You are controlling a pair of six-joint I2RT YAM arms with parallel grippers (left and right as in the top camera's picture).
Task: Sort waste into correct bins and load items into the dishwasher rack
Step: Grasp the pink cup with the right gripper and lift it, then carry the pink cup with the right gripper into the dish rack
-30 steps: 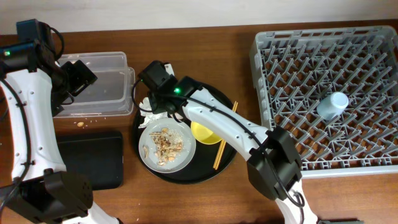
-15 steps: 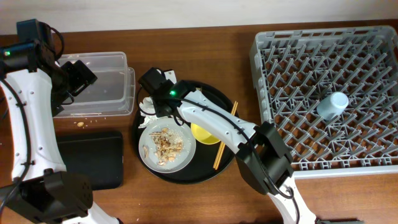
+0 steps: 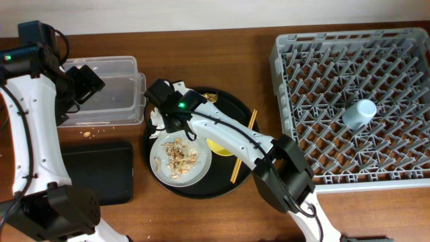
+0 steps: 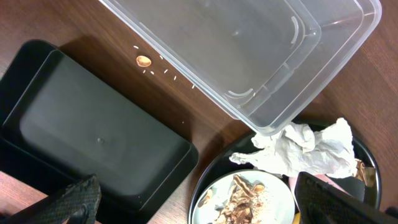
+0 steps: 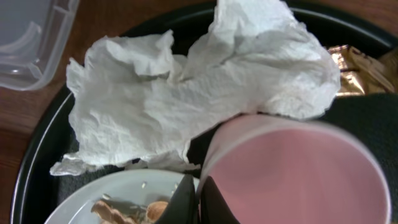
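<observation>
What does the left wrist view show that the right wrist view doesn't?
Only left wrist: the shallow black tray and a crumb on the table. Only right wrist: the right gripper, shut on the rim of the pink cup. Both: the crumpled tissue, the clear tub, the plate with scraps.

Right end effector [image 5: 198, 199] closed, left [image 4: 196, 190] spread.

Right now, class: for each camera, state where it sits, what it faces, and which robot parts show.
Overhead: above the table, facing down; left arm, right arm, dishwasher rack.
Left wrist: above clear tub, black tray; open fingers at bottom.
Right wrist: close over tissue, pink cup; shut fingers.
Shared: both wrists see the tissue.
</observation>
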